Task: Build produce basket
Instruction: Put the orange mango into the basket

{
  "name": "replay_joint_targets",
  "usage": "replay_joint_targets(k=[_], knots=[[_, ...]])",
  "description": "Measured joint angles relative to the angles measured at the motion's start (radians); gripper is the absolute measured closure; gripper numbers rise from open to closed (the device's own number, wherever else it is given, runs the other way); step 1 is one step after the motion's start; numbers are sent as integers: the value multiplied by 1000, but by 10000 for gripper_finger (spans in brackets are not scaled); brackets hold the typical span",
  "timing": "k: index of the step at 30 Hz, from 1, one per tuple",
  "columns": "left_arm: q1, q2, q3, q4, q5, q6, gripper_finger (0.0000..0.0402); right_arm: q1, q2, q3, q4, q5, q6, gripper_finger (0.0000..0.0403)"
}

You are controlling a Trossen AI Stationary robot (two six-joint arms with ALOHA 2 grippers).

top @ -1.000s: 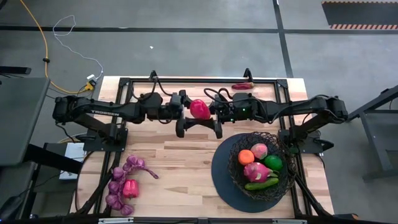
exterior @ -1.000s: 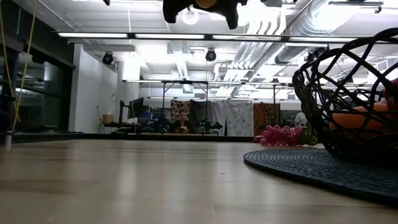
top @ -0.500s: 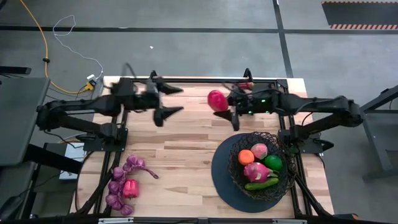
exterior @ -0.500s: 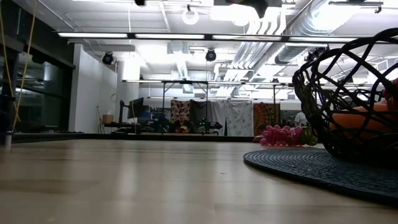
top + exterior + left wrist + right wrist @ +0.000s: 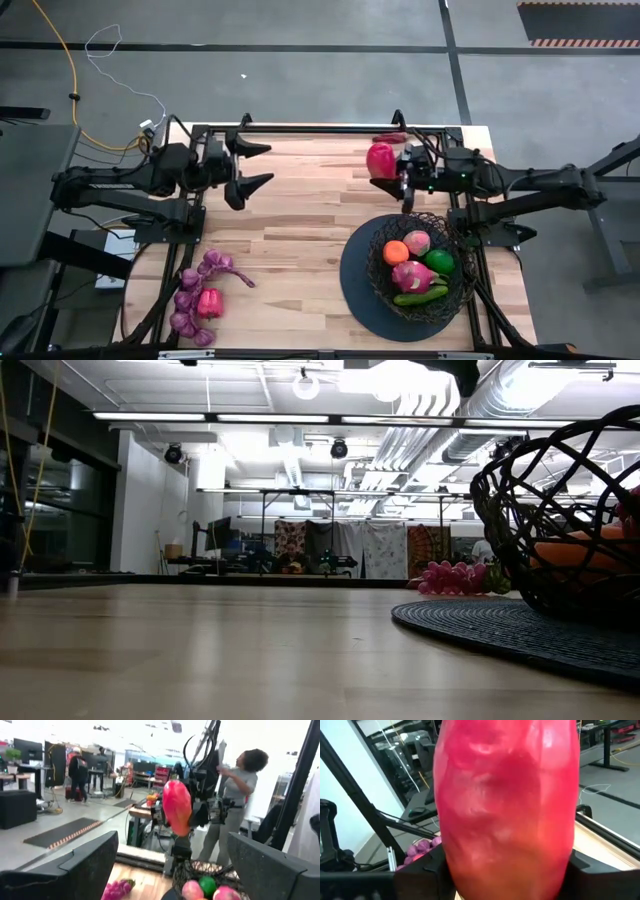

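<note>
No text, label, brand, number or sign can be read in any of the 4 views. The left arm (image 5: pixel 120 182) carries faint light marks along its dark link in the high view, but they are too small to make out as letters. The striped strip on the floor (image 5: pixel 578 42) at the far right of the high view is a pattern only, with no words on it.
</note>
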Motion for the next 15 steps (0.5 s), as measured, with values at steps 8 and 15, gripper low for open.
replay_joint_targets(k=[8,15], knots=[[0,0,0,9,-5,1,41,0,-4,-1,5,-3,-1,202],[0,1,0,9,-6,-4,41,10,4,103,-172,-72,79,202]])
